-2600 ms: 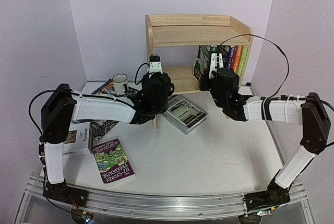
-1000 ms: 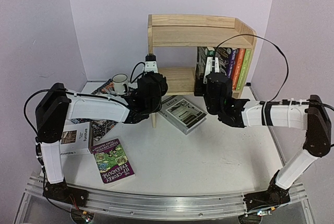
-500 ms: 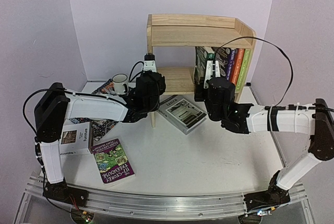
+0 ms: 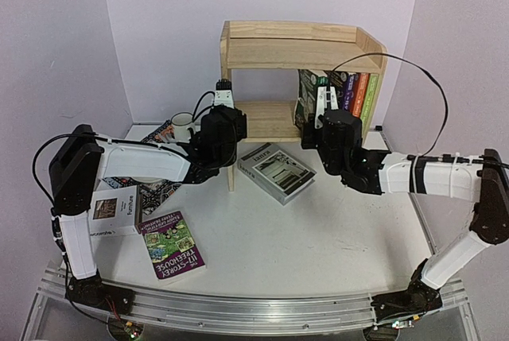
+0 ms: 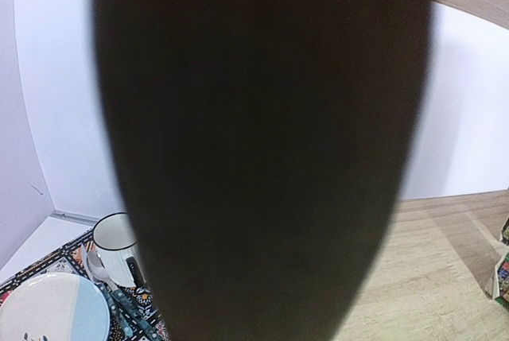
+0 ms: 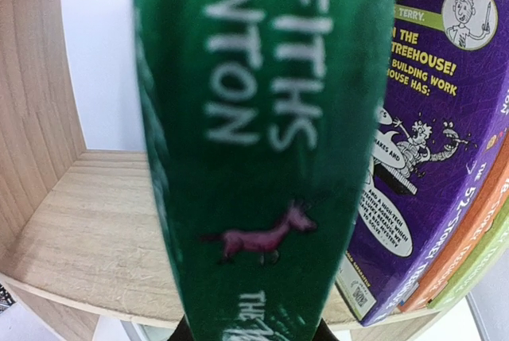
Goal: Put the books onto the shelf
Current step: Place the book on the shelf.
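**A:** Right pincer [image 4: 322, 101], what is it doing?

**B:** It is clamping the green book [image 6: 254, 118], spine facing the wrist camera. It is holding the book upright at the lower tier of the shelf [image 4: 294, 43], just left of the purple book [image 6: 413, 118] standing there.

**A:** And the left pincer [image 4: 223, 91]?

**B:** It is sitting at the shelf's left side panel. Judging by the dark slab filling its wrist view, it is gripping that panel.

**A:** What are we worrying about?

**B:** Whether the bottom edge is resting on the board is hidden. If it is let go too soon, the book is probably tipping left into the open half. A skewed push risks scraping the purple cover or knocking the row. A hard push risks sliding the shelf, should the left grip be slipping.
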You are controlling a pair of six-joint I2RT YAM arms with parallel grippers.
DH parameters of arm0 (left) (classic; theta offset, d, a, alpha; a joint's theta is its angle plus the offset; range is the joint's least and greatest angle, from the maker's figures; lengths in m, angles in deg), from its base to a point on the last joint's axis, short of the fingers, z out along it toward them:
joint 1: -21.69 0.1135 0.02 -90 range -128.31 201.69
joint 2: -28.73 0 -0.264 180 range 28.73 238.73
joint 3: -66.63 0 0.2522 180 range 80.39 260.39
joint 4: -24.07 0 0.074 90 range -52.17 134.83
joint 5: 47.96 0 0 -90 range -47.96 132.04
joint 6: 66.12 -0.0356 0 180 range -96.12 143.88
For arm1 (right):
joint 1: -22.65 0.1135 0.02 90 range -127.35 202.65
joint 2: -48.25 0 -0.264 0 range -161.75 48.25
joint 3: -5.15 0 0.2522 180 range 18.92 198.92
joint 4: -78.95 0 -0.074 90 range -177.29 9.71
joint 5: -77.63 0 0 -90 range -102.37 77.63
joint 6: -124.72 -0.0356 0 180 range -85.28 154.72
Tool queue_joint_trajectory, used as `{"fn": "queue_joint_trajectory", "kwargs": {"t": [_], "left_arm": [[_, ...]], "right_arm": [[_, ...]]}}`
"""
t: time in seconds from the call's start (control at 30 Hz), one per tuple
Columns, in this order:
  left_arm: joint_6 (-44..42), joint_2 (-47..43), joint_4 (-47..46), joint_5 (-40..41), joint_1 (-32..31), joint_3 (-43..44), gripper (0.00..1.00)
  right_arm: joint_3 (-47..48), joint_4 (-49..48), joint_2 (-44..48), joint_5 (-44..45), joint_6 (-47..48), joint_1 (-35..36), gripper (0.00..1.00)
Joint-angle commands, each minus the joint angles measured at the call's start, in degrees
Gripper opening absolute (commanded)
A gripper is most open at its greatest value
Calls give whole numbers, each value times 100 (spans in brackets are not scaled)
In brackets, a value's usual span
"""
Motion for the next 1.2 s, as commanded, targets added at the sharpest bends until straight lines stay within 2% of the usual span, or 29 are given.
{"fn": "queue_joint_trajectory", "kwargs": {"t": [0.0, 0.6, 0.8, 0.93, 1.17], "left_arm": [[-29, -509, 31, 458, 109, -73, 0], [-14, -559, 31, 488, 139, -118, 0], [-2, -527, 30, 484, 147, -87, 0], [28, -489, 31, 529, 144, -57, 0], [-7, -449, 32, 624, 139, -12, 0]], "right_arm": [[516, -521, 14, 526, -222, -402, 0], [135, -509, 446, 651, -195, -830, 0], [-9, -322, 748, 84, -116, -878, 0], [-107, 209, 972, -406, -711, -861, 0], [-287, 507, 1230, -484, -833, -603, 0]]}}
